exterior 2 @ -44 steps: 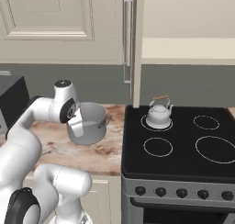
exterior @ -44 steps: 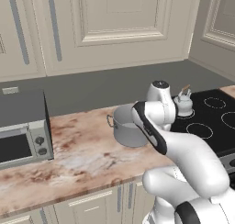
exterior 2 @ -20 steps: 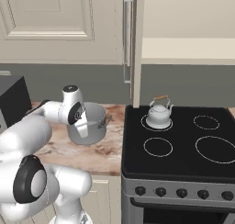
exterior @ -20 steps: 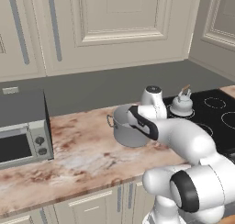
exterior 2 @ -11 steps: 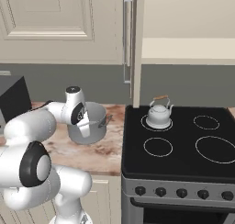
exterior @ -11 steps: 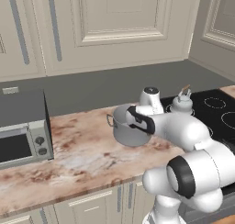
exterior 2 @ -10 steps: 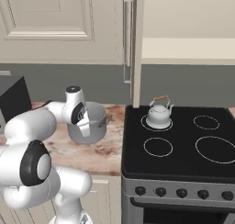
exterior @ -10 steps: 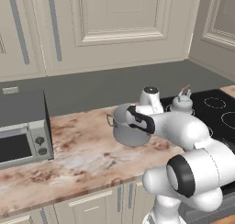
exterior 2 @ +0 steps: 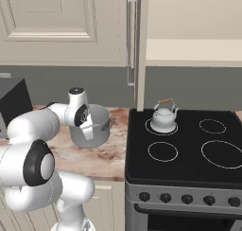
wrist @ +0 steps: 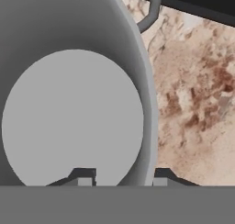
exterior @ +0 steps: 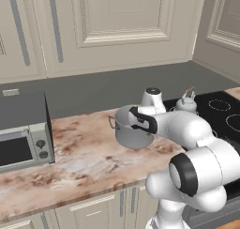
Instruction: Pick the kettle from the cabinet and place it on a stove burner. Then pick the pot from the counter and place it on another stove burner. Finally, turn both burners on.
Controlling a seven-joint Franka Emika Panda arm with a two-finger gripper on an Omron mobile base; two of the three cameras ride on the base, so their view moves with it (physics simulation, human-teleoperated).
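The grey pot [exterior: 125,133] [exterior 2: 94,132] [wrist: 69,122] stands on the marble counter [exterior: 79,162] [exterior 2: 111,154], left of the stove. My gripper [exterior: 140,128] [exterior 2: 89,129] [wrist: 124,178] is open and down at the pot's rim on the side nearest me. One fingertip [wrist: 82,176] is inside the pot, the other outside, with the wall between them and a loop handle [wrist: 151,9] beyond. The small kettle [exterior: 186,101] [exterior 2: 164,117] sits on the back left burner. The cabinet recess shelf [exterior 2: 194,52] is bare.
The black stove top [exterior: 225,122] [exterior 2: 189,152] has three free burners and a row of knobs [exterior 2: 189,199] on its front. A dark microwave [exterior: 21,134] [exterior 2: 12,104] stands at the counter's left end. Cream cupboards with bar handles hang above.
The hand has come down and shifted toward the pot's rim while the elbow swung forward. Pot and kettle have stayed in place.
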